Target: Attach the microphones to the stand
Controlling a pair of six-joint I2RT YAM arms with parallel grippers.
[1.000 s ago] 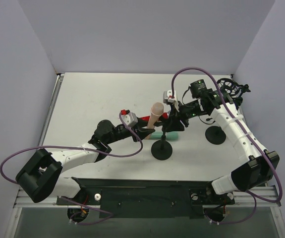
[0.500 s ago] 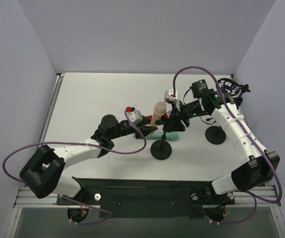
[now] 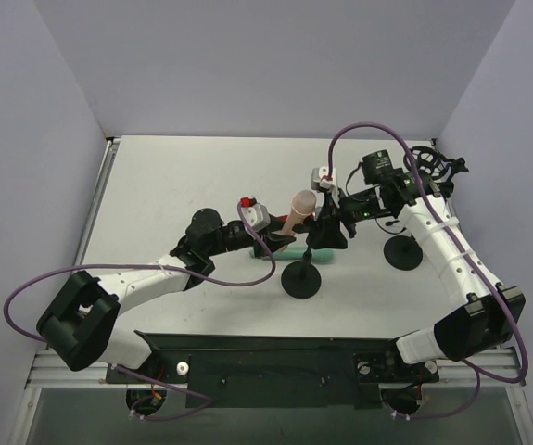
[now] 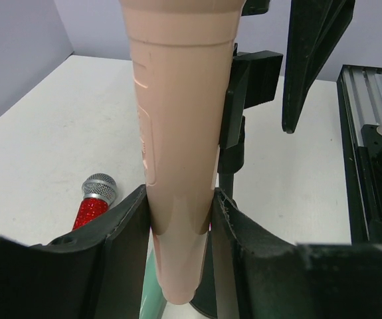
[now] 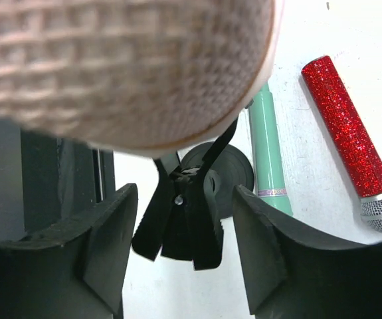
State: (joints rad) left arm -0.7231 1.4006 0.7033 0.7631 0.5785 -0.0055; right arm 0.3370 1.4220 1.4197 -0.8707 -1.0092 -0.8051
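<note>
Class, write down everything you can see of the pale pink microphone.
The pale pink microphone looks like smooth, matte plastic, with a tapering handle and a grid-textured head. It is held roughly upright, head up, above the table, clamped low on its handle by the left gripper. The black stand clip sits right beside it; whether they touch is unclear.

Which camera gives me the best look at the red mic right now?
Right wrist: the red mic lies there nearly whole, mesh head included, beside the green mic. Left wrist shows only its head end. Top external: only partly visible.
</note>
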